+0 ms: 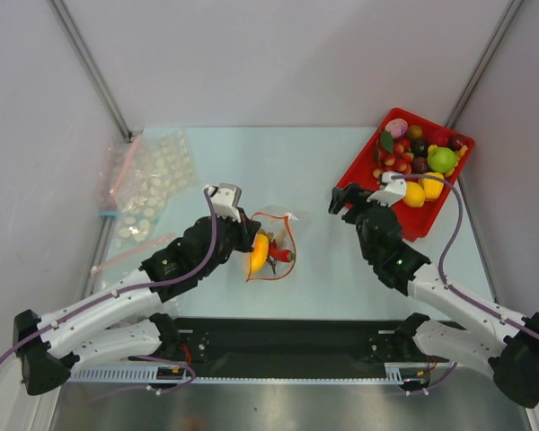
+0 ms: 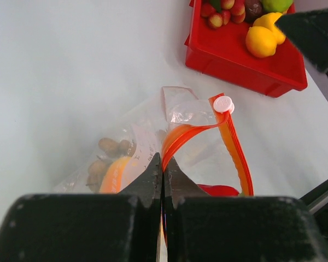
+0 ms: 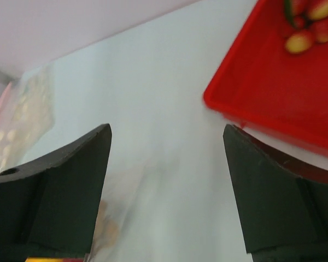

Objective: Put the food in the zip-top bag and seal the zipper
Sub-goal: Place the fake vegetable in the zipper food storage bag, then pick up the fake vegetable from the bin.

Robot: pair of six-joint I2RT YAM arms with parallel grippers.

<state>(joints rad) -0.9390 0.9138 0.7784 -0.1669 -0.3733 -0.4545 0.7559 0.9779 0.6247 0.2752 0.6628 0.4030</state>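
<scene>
Seen from above, the zip-top bag (image 1: 274, 244) lies in the middle of the table (image 1: 328, 274). An orange piece (image 1: 259, 253) and a red chili (image 1: 282, 255) are inside it. More food (image 1: 419, 154) sits in the red tray (image 1: 417, 224). I think the next job is to fetch one piece, so the left gripper (image 1: 248, 235) should hold the bag's mouth up and steady.

From the left wrist, its jaws are shut tight, pinching the zipper (image 2: 232, 150).

From the right wrist, the right gripper (image 3: 167, 134) is wide open, holds nothing, and is near the tray's edge.

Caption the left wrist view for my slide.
Left gripper shut on the zipper of the zip-top bag, food inside, red tray behind.
</scene>
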